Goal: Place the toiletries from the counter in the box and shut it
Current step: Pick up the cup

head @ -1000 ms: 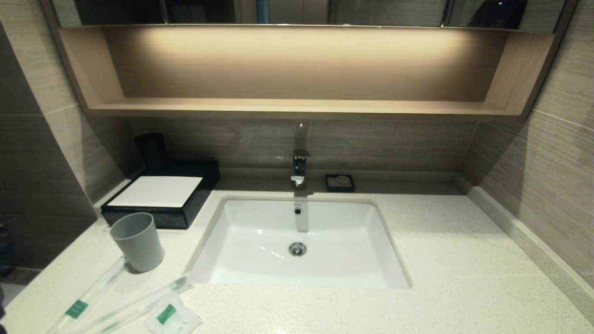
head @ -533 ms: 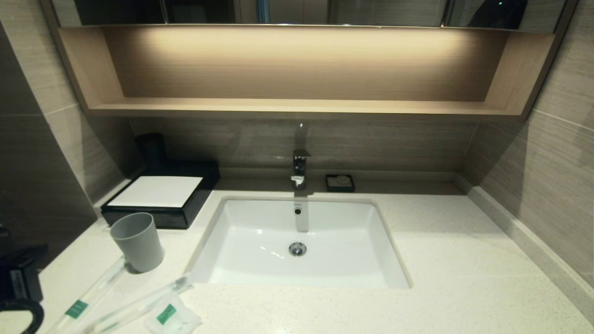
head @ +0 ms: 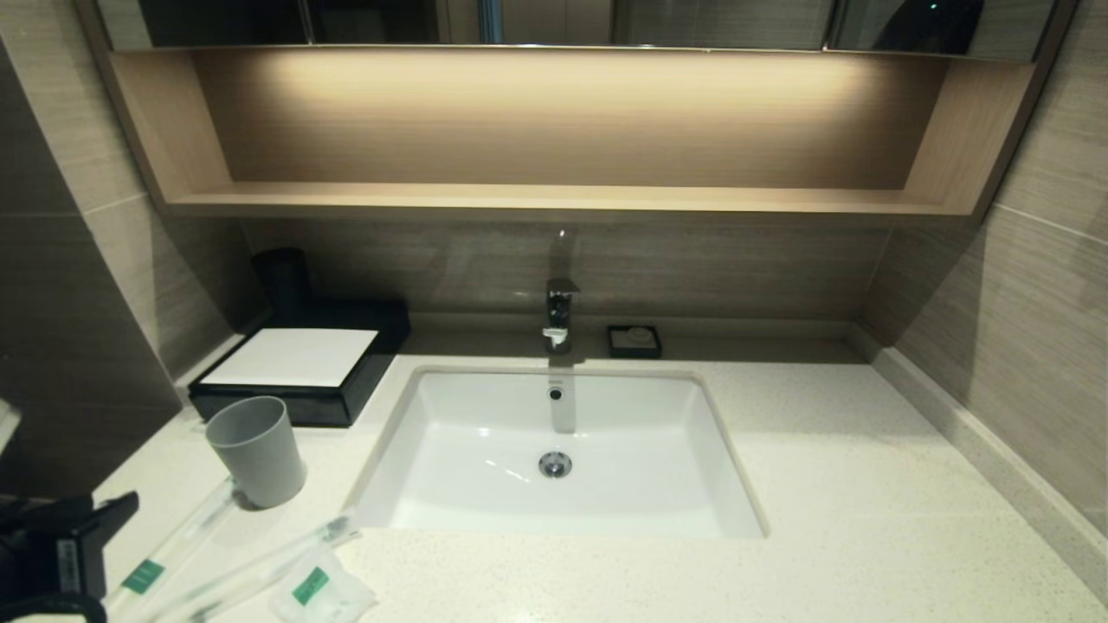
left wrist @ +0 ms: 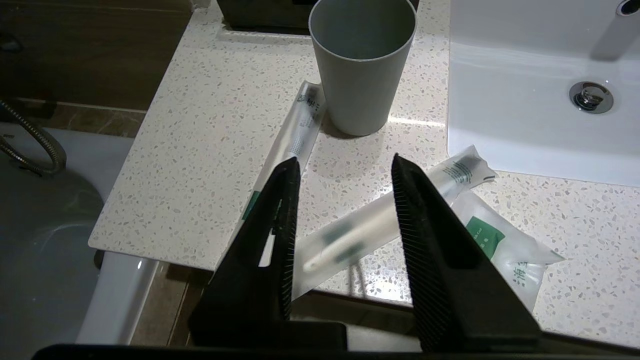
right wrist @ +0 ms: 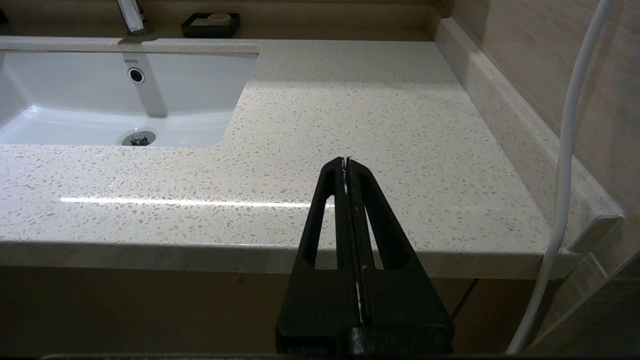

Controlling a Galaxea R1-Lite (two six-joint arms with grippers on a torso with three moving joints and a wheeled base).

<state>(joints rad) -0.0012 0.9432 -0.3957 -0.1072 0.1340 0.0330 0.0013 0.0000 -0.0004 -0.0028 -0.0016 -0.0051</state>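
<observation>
Two clear-wrapped sticks (head: 173, 545) (head: 260, 571) and a white sachet (head: 320, 593), the toiletries, lie on the counter (head: 822, 484) at its near left corner. My left gripper (head: 95, 528) hovers open just off that corner. In the left wrist view, one stick (left wrist: 370, 225) lies crosswise below the gap between the fingers of the left gripper (left wrist: 345, 159). The other stick (left wrist: 305, 120) runs past one finger and the sachet (left wrist: 500, 245) lies beyond the other. Nothing is held. The black box (head: 294, 363) sits closed at the back left. My right gripper (right wrist: 346, 161) is shut and empty at the counter's near right edge.
A grey cup (head: 257, 450) stands beside the end of one stick, between the toiletries and the box. The white sink (head: 554, 519) fills the counter's middle, with the faucet (head: 560, 316) and a small black soap dish (head: 634, 341) behind. A wooden shelf (head: 554, 199) hangs above.
My left gripper has come down into the head view at the lower left and moved right toward the toiletries. The toiletries, the cup and the box have not moved.
</observation>
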